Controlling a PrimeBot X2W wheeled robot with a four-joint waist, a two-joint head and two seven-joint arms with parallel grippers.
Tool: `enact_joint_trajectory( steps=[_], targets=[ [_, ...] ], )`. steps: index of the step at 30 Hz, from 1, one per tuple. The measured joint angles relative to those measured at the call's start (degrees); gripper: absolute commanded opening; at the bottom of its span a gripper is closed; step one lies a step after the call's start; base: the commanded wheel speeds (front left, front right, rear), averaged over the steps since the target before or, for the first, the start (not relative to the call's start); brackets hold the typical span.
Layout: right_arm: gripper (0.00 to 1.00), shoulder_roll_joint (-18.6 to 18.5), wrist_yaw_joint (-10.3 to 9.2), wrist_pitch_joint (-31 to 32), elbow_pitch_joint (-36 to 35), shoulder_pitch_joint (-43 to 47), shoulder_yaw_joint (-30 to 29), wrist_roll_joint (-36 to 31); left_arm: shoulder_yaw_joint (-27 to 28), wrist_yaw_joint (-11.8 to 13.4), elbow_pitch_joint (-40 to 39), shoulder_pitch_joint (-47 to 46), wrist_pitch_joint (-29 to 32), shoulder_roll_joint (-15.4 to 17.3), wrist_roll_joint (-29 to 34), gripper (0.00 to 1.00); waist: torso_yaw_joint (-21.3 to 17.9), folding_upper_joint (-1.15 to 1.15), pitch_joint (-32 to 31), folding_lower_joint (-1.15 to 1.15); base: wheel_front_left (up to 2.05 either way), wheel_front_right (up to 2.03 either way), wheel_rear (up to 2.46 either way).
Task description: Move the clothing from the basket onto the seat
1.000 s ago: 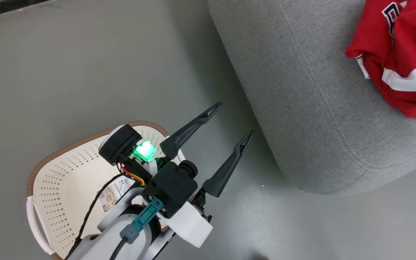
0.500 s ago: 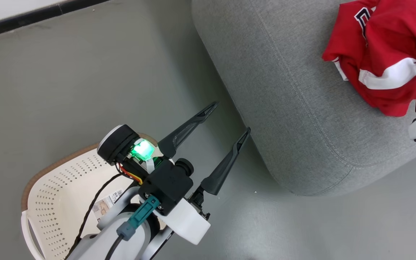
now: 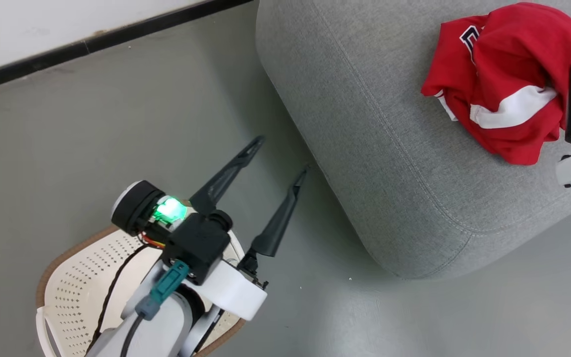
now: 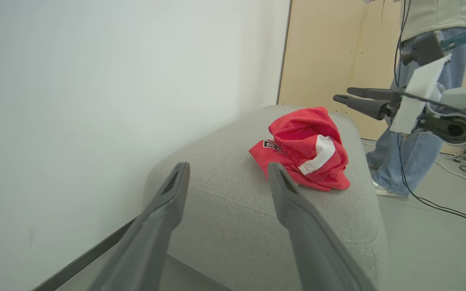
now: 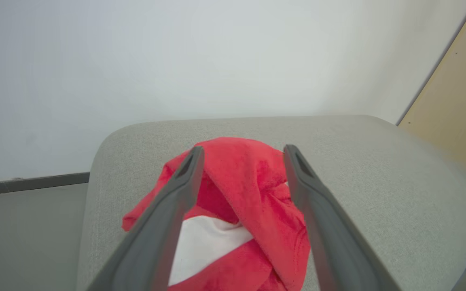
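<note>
**Head view: bright red jersey-like clothing (image 3: 508, 74) lies bunched on the large grey woven-fabric seat (image 3: 379, 148)**

The clothing sits in a crumpled heap at the far right of the seat's top, with a white band and a bit of black lettering showing among the folds. None of it hangs over the rounded edge. The cream perforated plastic basket (image 3: 77, 292) with its brown rim stands on the grey floor (image 3: 117, 148) at the near left, well apart from the seat, and the left arm partly covers it.

The left gripper (image 3: 283, 153) is released and holds nothing. Its two long dark fingers are spread over the floor between the basket and the seat's near corner.

The right gripper (image 5: 244, 148) is also released. In the right wrist view its fingers frame the red heap. In the left wrist view it hangs above and to the right of the clothing, clear of the cloth.

A white wall (image 3: 42, 29) with a dark skirting runs along the far side. In the left wrist view a person's legs in blue jeans (image 4: 411, 153) stand beyond the seat, by a beige panel (image 4: 322, 52).
</note>
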Motion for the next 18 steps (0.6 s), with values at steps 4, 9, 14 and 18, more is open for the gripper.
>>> enact_joint_trajectory(
  steps=[4, 9, 14, 18],
  targets=[
    [1.0, 0.7, 0.0, -0.05, -4.49, 0.8, 1.48, 0.49, 1.64, 1.15, 1.65, 0.99, -1.24, -0.14, -0.86, 1.0, 0.33, 0.0, -1.34, 0.0, 0.0, 0.0, 0.0],
    [1.0, 2.61, 0.0, -0.08, -10.79, 1.68, 3.77, 0.3, 4.09, 3.26, 4.26, 3.15, -3.26, -0.22, -2.46, 1.0, 1.42, 0.0, -3.39, 0.0, 0.0, 0.0, 0.0],
    [1.0, 4.08, 0.0, -0.08, -14.07, 2.42, 5.41, -0.88, 6.34, 5.02, 6.36, 5.27, -4.92, -0.43, -3.56, 1.0, 2.78, 0.0, -5.17, 0.0, 0.0, 0.0, 0.0],
    [1.0, 5.17, 0.0, -0.08, -14.58, 3.02, 5.93, -1.38, 8.4, 6.66, 8.04, 7.34, -5.86, -0.9, -4.77, 1.0, 4.03, 0.0, -6.62, 0.0, 0.0, 0.0, 0.0]
  ],
)
